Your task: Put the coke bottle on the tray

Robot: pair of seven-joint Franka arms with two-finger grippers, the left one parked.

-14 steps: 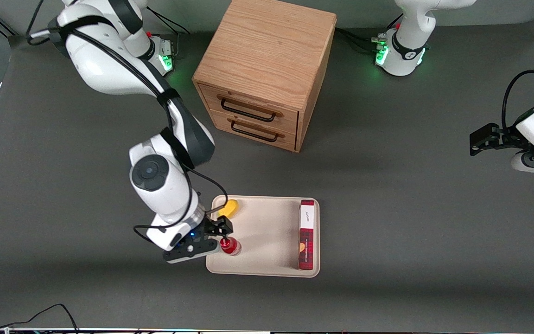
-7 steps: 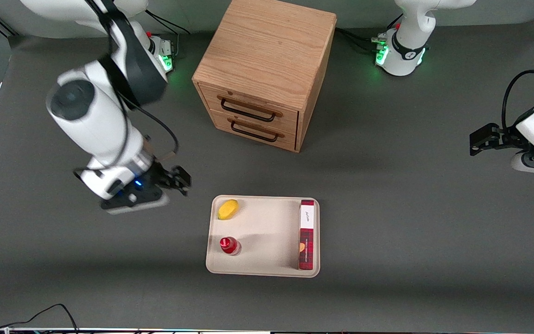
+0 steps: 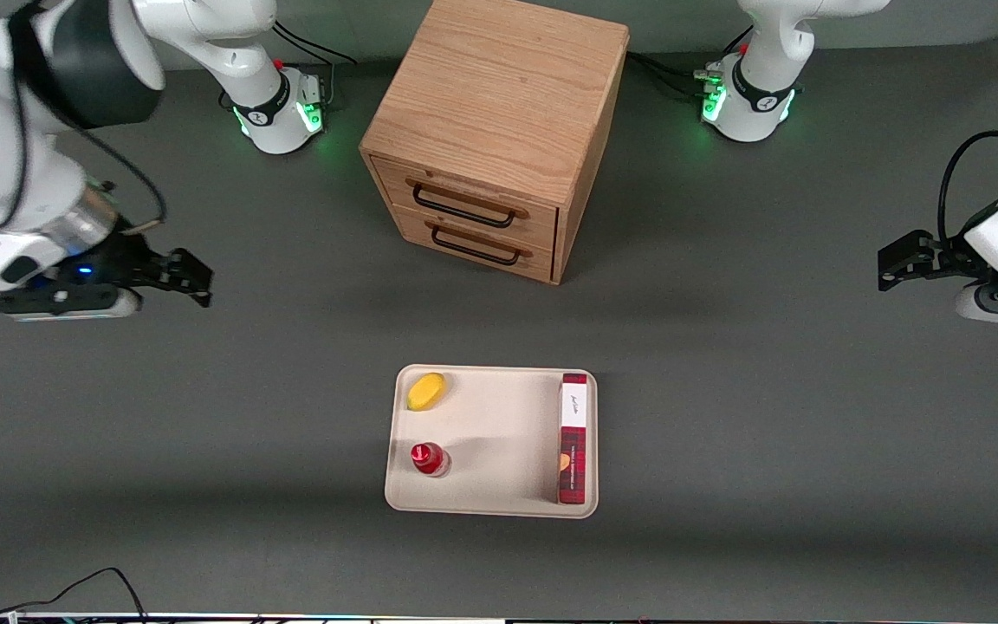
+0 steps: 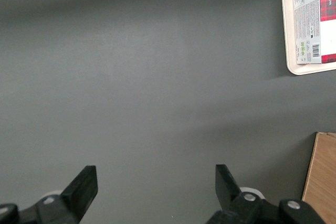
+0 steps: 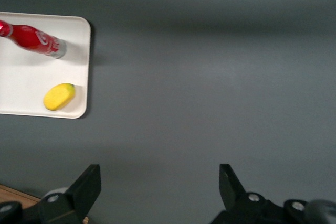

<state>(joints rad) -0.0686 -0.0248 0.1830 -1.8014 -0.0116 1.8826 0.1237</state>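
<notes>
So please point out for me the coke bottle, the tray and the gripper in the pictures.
coke bottle [image 3: 429, 458]: front view, on its red cap and shoulder.
tray [image 3: 499, 438]: front view, on its bare floor.
gripper [image 3: 191, 279]: front view, between its open fingertips, toward the working arm's end of the table.

One coke bottle [image 3: 429, 458], one lemon [image 3: 425, 391], one plaid box [image 3: 573, 438], one tray [image 3: 499, 433], one cabinet [image 3: 490, 139]

The gripper [image 3: 196, 282] has let go of the coke bottle [image 3: 429, 458] and pulled well away, fingers spread.

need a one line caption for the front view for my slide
Coke bottle upright on the tray beside a lemon and a plaid box; open end effector toward the working arm's end.
</notes>
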